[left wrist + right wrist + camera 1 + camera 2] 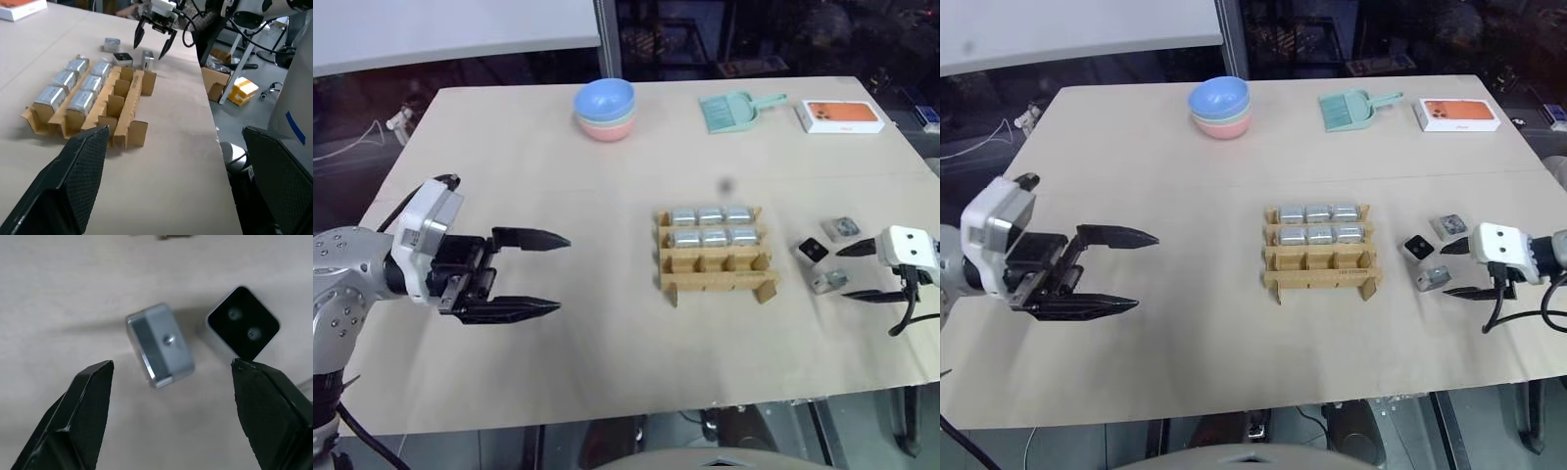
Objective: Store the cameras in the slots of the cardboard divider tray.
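— Where are the arms?
— Left gripper (553, 274) hovers level, fingers wide, empty. Right gripper (855, 270) tilts down, fingers apart, over a loose camera (160, 343) beside the black-faced camera (243, 322).
— And the tray?
— The cardboard divider tray (715, 257) holds six cameras on the tan table (558, 362); dark room behind.

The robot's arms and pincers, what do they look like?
The left arm is silver-grey metal with a white wrist block, ending in the left gripper: two long, black, pointed fingers. The right gripper has a white block, black fingers and a black cable.
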You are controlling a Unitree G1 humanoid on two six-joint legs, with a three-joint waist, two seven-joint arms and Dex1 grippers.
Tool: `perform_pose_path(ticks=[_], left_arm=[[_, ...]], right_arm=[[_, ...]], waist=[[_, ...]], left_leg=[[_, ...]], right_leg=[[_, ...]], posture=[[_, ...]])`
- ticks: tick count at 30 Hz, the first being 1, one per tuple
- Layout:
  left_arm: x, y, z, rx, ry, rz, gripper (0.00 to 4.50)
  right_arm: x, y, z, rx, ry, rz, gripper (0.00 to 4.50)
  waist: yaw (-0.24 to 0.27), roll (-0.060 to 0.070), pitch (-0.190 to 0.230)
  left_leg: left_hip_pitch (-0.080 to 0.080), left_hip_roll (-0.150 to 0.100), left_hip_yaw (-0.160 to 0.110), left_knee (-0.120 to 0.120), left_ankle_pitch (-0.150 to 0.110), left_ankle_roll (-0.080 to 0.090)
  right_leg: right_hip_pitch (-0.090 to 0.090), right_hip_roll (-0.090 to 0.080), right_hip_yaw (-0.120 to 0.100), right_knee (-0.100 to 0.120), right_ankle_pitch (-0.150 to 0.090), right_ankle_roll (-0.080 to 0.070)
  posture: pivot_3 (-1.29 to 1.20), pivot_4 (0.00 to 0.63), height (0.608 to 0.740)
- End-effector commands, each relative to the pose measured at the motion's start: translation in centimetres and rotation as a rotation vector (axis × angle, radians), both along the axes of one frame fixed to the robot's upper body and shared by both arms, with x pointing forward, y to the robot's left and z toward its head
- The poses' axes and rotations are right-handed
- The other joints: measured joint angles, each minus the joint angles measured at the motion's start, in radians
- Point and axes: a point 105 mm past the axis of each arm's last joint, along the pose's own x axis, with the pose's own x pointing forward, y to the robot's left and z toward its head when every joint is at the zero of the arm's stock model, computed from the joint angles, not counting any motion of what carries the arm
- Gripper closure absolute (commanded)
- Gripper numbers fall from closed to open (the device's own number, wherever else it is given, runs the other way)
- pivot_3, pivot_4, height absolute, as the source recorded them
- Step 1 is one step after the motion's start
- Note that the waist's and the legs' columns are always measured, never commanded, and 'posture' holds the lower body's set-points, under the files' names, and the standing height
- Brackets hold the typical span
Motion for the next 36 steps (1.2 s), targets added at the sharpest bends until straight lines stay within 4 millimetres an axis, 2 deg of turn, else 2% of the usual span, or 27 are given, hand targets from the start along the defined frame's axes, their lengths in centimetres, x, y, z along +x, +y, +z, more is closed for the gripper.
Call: perform_pose_path(ticks=[1,2,3,5,6,15,20,25,30,33,36], left_arm=[[-0.5,-0.1,1.3,-0.014,-0.071,-0.021,0.00],[-0.6,-0.1,1.3,-0.014,-0.071,-0.023,0.00],[-0.6,0.0,1.4,-0.026,-0.066,-0.023,0.00],[-0.7,0.0,1.5,-0.027,-0.063,-0.030,0.00],[-0.6,0.0,1.3,-0.016,-0.066,-0.032,0.00],[-0.4,0.3,0.9,0.003,-0.063,-0.034,0.00],[-0.1,0.4,0.8,0.010,-0.067,-0.035,0.00],[0.0,0.5,0.6,0.008,-0.070,-0.035,0.00],[0.0,0.6,0.5,0.007,-0.072,-0.031,0.00],[-0.1,0.7,0.6,0.006,-0.075,-0.027,0.00],[-0.2,0.7,0.8,0.005,-0.083,-0.027,0.00]], right_arm=[[-0.3,0.4,0.7,0.014,0.008,0.063,2.21],[-0.3,0.5,0.7,0.020,0.013,0.063,2.90],[-0.4,0.5,0.7,0.019,0.015,0.065,2.90],[-0.4,0.5,0.6,0.017,0.018,0.068,3.77],[-0.4,0.5,0.6,0.016,0.018,0.070,3.97],[-0.6,0.4,0.6,0.022,0.021,0.070,3.97],[-0.5,0.7,1.3,0.048,0.014,0.063,3.97],[-0.6,2.7,3.4,0.133,0.011,0.091,3.97],[-0.6,4.1,4.7,0.164,0.008,0.112,3.97],[-0.3,5.7,6.0,0.226,-0.003,0.127,3.97],[0.0,9.2,8.0,0.311,-0.046,0.192,3.97]], waist=[[0.000,0.000,0.000],[0.000,0.000,0.000],[0.000,0.000,0.000],[-0.001,0.000,0.000],[-0.001,0.000,0.000],[-0.001,0.000,0.000],[-0.001,0.000,0.000],[-0.001,0.000,0.000],[0.001,0.000,0.000],[0.001,0.000,0.000],[-0.005,0.000,0.000]], left_leg=[[0.000,0.000,0.000,0.000,0.000,0.000],[0.000,0.000,0.000,0.000,0.000,0.000],[0.000,0.000,0.000,0.000,0.000,0.000],[0.000,0.000,0.000,0.000,0.000,0.000],[0.000,0.000,0.000,0.000,0.000,0.000],[0.001,0.000,0.001,0.000,0.000,0.000],[0.001,0.000,0.005,0.000,0.000,0.000],[0.001,0.000,0.006,0.000,0.000,0.000],[0.001,0.001,0.006,0.001,0.000,0.000],[0.001,0.001,0.006,0.001,0.000,0.000],[0.001,0.001,0.006,0.001,0.000,0.000]], right_leg=[[0.000,0.000,0.000,0.000,0.000,0.000],[0.000,0.000,0.000,0.000,0.000,0.000],[0.000,0.000,0.000,0.000,0.000,0.000],[0.000,0.000,0.000,0.000,0.000,0.000],[0.000,0.000,0.000,0.000,0.000,0.000],[0.000,0.000,0.000,0.001,0.000,0.000],[0.000,0.000,0.000,0.001,0.000,0.000],[0.000,0.000,0.001,0.001,0.000,0.000],[0.000,0.000,0.001,0.001,0.000,0.000],[0.000,0.000,0.001,0.001,0.000,0.000],[0.000,0.000,0.001,0.001,0.000,0.000]], posture=[[0.00,0.150,0.740],[0.00,0.150,0.740],[0.00,0.150,0.740],[0.00,0.150,0.740],[0.00,0.150,0.740],[0.00,0.150,0.740],[0.00,0.150,0.740],[0.00,0.150,0.740],[0.00,0.150,0.740],[0.00,0.150,0.740],[0.00,0.150,0.740]])
